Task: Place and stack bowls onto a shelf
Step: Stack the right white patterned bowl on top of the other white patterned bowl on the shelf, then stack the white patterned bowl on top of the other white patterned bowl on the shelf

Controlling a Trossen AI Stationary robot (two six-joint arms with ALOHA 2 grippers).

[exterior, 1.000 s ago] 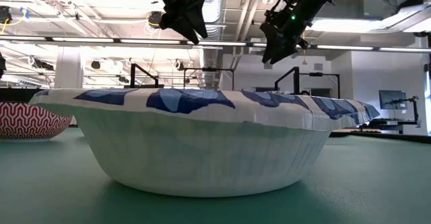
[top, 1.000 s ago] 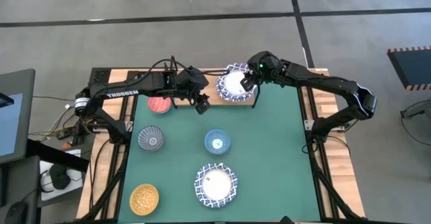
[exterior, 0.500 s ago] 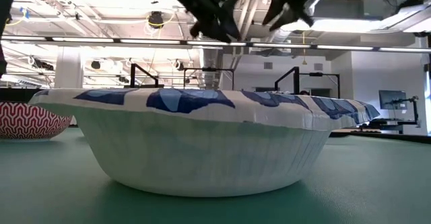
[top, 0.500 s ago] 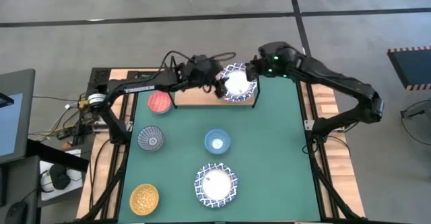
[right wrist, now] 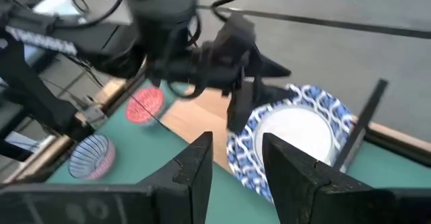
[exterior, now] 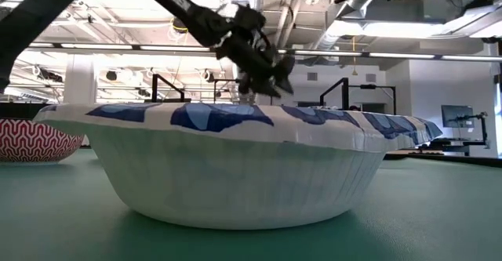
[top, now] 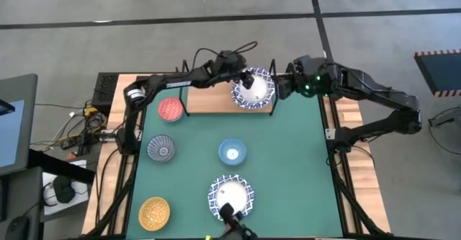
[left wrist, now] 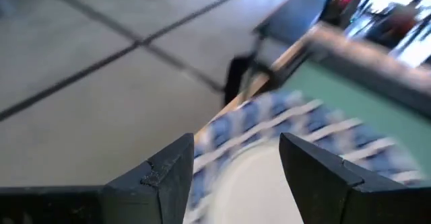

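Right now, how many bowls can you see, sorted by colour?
White with blue rim: 2, one on the shelf, one near the front edge
Red: 1
Grey-blue patterned: 1
Light blue: 1
Golden-yellow: 1
Total: 6

Shelf (top: 209, 103) bears 1 lattice-rimmed bowl (top: 252, 90).

Shelf (top: 216, 101): light-wood board under my grippers, bearing blue-lattice white bowl (top: 253, 90) at its right end. Red bowl (top: 171, 109) beside it; grey-blue (top: 160, 148), light blue (top: 232, 152), yellow (top: 154, 212), second white bowl (top: 231, 197) on the mat.
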